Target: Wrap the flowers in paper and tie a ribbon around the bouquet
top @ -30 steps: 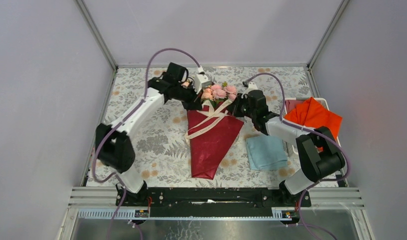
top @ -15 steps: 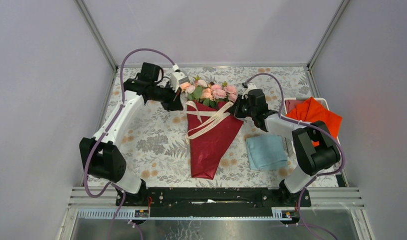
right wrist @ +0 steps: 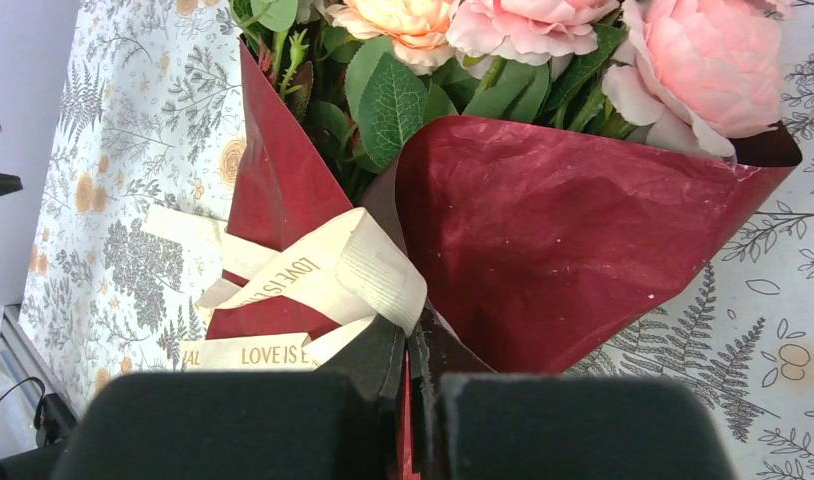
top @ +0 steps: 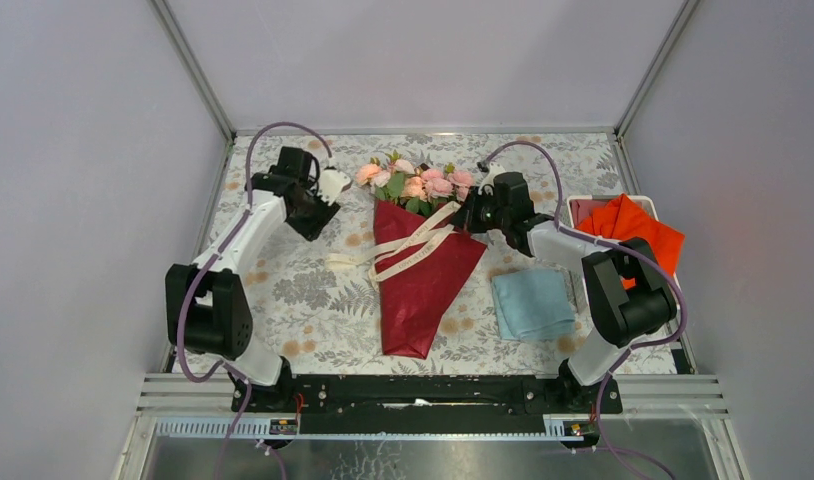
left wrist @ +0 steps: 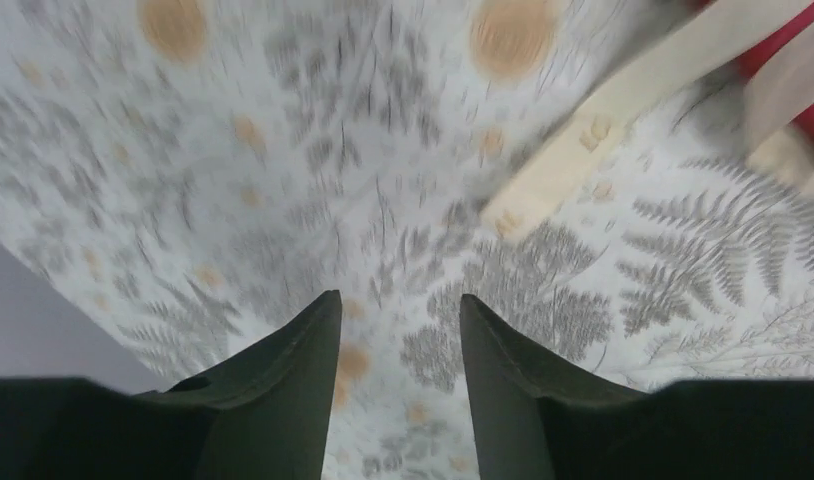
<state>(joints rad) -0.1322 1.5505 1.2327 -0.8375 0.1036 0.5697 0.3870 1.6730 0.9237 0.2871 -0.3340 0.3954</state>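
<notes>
The bouquet (top: 421, 285) lies with its long axis running away from the arm bases, pointed tip nearest and flowers (top: 415, 180) farthest. The ribbon (top: 408, 250) crosses its upper half slantwise, one loose tail trailing off the bouquet's left side. Left of the bouquet's wide end the left pincer (left wrist: 398, 300) hangs with jaws apart and empty, and that tail lies close by on its bouquet side, so this looks the nearer arm. At the bouquet's right rim the right pincer (right wrist: 408, 340) is clamped together on the ribbon.
</notes>
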